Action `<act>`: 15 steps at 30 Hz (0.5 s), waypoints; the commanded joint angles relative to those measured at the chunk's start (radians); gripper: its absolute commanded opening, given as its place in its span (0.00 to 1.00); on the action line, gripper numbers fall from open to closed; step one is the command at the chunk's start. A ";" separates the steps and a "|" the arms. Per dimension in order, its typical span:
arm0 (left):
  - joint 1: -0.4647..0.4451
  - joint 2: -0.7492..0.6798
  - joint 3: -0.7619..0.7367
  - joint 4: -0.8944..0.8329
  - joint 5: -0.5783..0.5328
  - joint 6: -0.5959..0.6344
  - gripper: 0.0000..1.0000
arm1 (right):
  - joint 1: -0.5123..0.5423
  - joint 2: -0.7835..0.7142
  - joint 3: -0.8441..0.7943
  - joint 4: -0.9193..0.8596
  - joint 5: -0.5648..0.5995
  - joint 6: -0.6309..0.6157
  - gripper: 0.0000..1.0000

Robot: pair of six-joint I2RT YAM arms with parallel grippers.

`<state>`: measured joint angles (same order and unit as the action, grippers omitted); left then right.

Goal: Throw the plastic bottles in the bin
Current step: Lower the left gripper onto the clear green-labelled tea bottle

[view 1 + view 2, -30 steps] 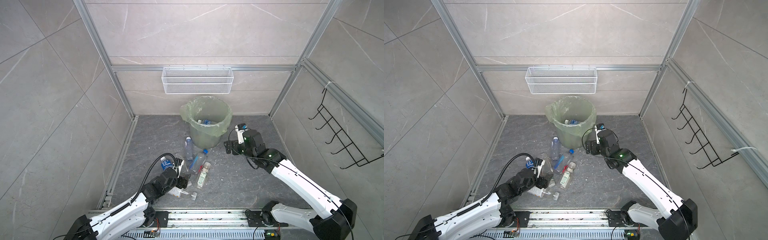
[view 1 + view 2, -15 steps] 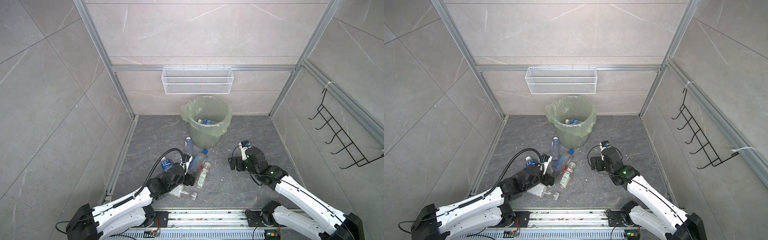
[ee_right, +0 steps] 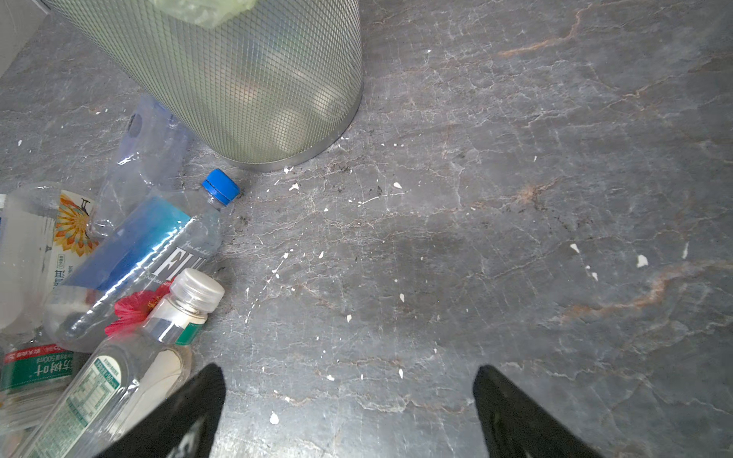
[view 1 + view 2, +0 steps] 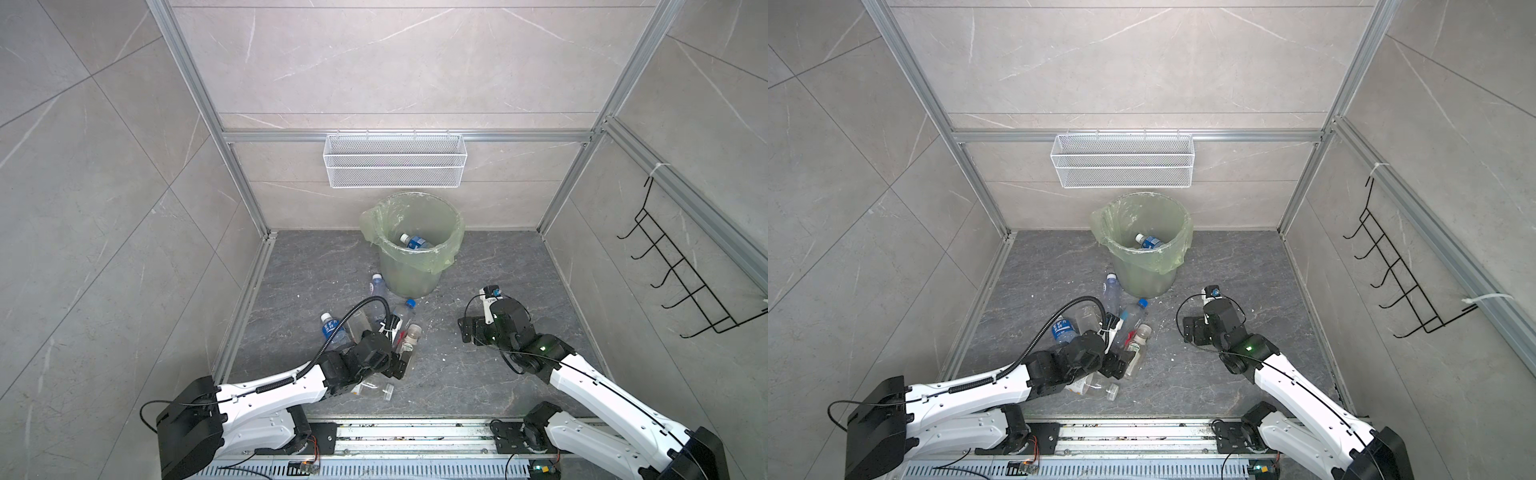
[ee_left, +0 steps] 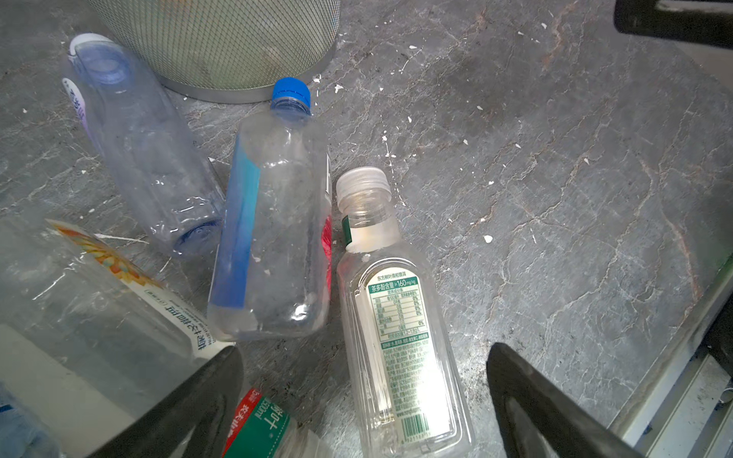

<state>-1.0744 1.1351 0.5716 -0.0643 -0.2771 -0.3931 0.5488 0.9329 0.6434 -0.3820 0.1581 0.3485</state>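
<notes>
The bin (image 4: 409,274) (image 4: 1144,272) stands at the back of the floor, a blue-labelled bottle (image 4: 415,242) inside it. Several plastic bottles lie in a heap in front of it. My left gripper (image 5: 365,357) (image 4: 400,365) is open over that heap, its fingers either side of a white-capped, green-labelled bottle (image 5: 396,337) without touching it. Beside that one lie a blue-capped bottle (image 5: 277,222) (image 3: 139,261) and a clear bluish one (image 5: 146,158). My right gripper (image 3: 349,376) (image 4: 467,330) is open above bare floor, right of the heap.
A white wire mesh basket (image 4: 395,166) hangs on the back wall above the bin. A black wire rack (image 4: 681,282) juts from the right wall. An aluminium rail (image 4: 415,432) runs along the front edge. White flecks dot the grey floor (image 3: 476,198).
My left gripper has slid right over the heap and opened wider. My right arm has drawn back from the bin and dropped towards the floor, staying open.
</notes>
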 commanded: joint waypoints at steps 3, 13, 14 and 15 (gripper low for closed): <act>-0.024 0.051 0.060 0.020 -0.026 -0.047 0.98 | 0.002 -0.053 0.024 -0.086 -0.002 0.014 1.00; -0.025 0.135 0.094 0.015 -0.011 -0.069 0.96 | 0.002 -0.106 0.002 -0.147 0.031 0.033 1.00; -0.025 0.143 0.098 0.014 -0.008 -0.070 0.96 | 0.002 -0.105 0.000 -0.147 0.031 0.033 0.99; -0.024 0.155 0.103 0.014 -0.004 -0.071 0.95 | 0.002 -0.101 0.001 -0.144 0.032 0.033 1.00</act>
<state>-1.0954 1.2690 0.6304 -0.0601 -0.2836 -0.4450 0.5488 0.8394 0.6430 -0.5026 0.1688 0.3653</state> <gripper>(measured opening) 0.958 0.990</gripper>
